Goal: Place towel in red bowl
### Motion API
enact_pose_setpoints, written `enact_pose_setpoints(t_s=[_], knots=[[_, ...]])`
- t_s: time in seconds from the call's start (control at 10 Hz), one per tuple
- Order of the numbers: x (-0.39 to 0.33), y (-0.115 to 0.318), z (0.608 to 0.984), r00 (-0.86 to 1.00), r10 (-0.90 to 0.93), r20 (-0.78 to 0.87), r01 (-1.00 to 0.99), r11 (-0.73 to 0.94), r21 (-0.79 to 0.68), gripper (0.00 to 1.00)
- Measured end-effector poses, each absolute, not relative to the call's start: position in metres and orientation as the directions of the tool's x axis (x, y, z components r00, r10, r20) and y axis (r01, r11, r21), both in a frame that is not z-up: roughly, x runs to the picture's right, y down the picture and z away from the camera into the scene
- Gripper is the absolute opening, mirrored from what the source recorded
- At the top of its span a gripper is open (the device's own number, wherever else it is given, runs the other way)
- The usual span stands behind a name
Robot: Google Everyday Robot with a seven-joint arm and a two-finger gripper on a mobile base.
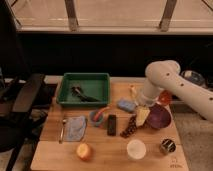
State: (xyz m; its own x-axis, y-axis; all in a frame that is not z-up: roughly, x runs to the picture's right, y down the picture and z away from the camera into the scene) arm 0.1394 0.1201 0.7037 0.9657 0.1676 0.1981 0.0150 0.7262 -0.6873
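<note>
The towel (76, 127), a thin light blue-grey cloth, lies flat on the wooden table at the front left. The red bowl (165, 97) sits at the back right, partly hidden behind my white arm. My gripper (142, 115) hangs well above the left rim of the purple bowl (160, 118), well to the right of the towel. Its fingers are open and hold nothing.
A green tray (84, 89) with dark utensils is at the back left. Between towel and gripper lie a small teal bowl (98, 116), a black bar (112, 125), a dark grape cluster (130, 127) and a blue sponge (126, 105). An orange fruit (84, 151), white cup (136, 149) and can (167, 146) line the front.
</note>
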Motion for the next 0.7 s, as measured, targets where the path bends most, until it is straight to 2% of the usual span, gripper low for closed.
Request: enact_pose_setpoints(t_s=[0.2,0.7], knots=[[0.088,0.133,0.699,0.947,0.157,0.280,0.090,0.709,-0.700,0.80],[0.087,0.134,0.698,0.946,0.159,0.281,0.090,0.707,-0.701,0.80]])
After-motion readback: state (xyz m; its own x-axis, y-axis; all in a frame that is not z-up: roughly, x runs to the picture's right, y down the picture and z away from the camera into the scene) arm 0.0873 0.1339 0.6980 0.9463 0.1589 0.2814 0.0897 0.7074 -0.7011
